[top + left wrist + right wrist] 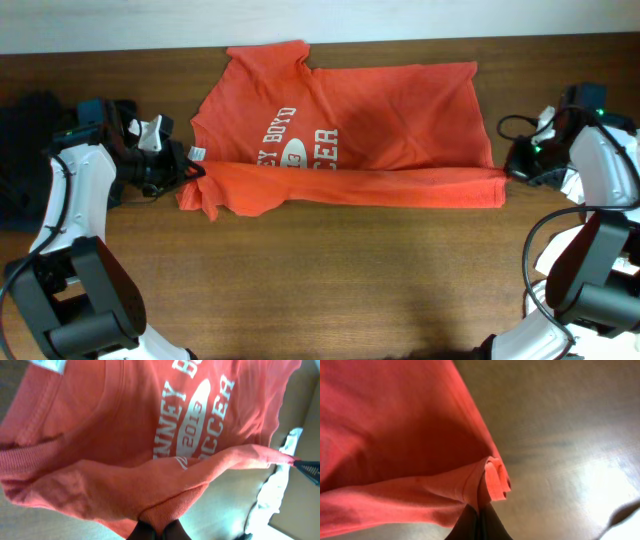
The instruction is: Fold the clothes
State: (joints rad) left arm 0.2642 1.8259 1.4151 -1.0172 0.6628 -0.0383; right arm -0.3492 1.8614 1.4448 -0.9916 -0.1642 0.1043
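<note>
Overhead: pinching folded edge of T-shirt (400, 110) with left gripper (194, 168) and right gripper (505, 173); could slip free if overstretched.

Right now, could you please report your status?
Left gripper and right gripper shut on shirt. Near edge folded over. Dark clothes lie apart.

I see the red-orange T-shirt (390, 120) spread flat across the upper middle of the overhead frame, collar end left, hem right. Its lower long edge is folded up into a narrow band (400, 188), covering the bottom of the white lettering (300, 145). A dark garment (22, 160) lies bunched at far left.
</note>
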